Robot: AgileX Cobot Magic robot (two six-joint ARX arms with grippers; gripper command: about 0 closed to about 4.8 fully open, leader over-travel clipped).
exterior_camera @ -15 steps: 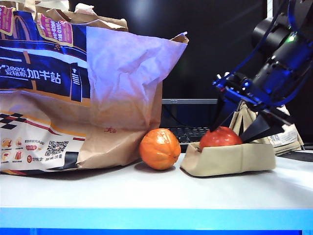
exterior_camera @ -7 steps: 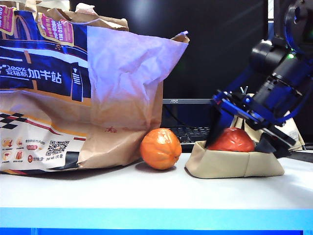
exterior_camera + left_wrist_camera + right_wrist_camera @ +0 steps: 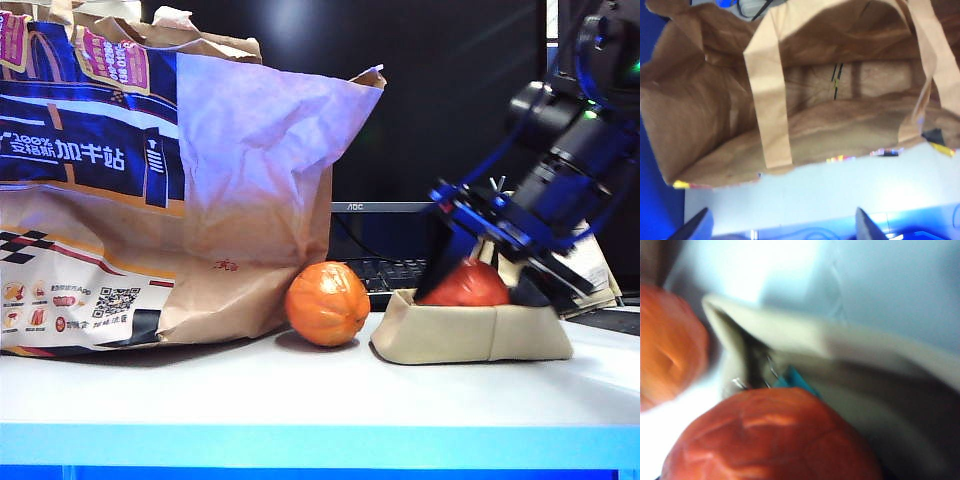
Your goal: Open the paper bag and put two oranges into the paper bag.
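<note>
The right gripper had dropped into the tray, fingers astride one orange, grip unclear; left gripper spread above the open bag; other orange benched.

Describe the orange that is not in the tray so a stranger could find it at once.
Start at the big brown paper bag filling the table's left side. At its bottom right corner an orange sits bare on the white table. Its darker twin sits in the beige tray, straddled by the right gripper.
</note>
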